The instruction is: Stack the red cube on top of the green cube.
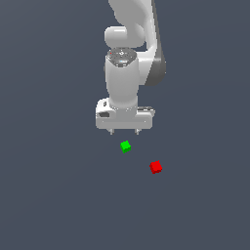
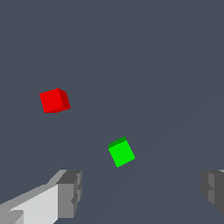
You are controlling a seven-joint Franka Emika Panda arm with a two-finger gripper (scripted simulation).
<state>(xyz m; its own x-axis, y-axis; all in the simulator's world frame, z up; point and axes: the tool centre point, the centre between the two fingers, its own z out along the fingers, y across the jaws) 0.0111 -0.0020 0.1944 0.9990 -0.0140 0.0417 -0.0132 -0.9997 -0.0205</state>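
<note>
— Since the arm is the biggest thing here, why does it hang over bare floor instead of over a cube?

— My guess is it hasn't committed to a pick yet. The gripper points straight down with its fingers spread wide and nothing between them — a stance for dropping onto something, not carrying.

— And the cubes?

— Both sit loose on the grey floor, apart from each other and from the gripper. The green cube lies just beyond the fingertips, nearly under them; the red cube is farther off, toward the exterior view's right. Red is the one to lift, so I'd judge the gripper must shift over to it first — green only waits as the base.

— Any writing or brand marks?

— None that I can read; the cubes are plain and the arm's shell shows no legible lettering.
</note>
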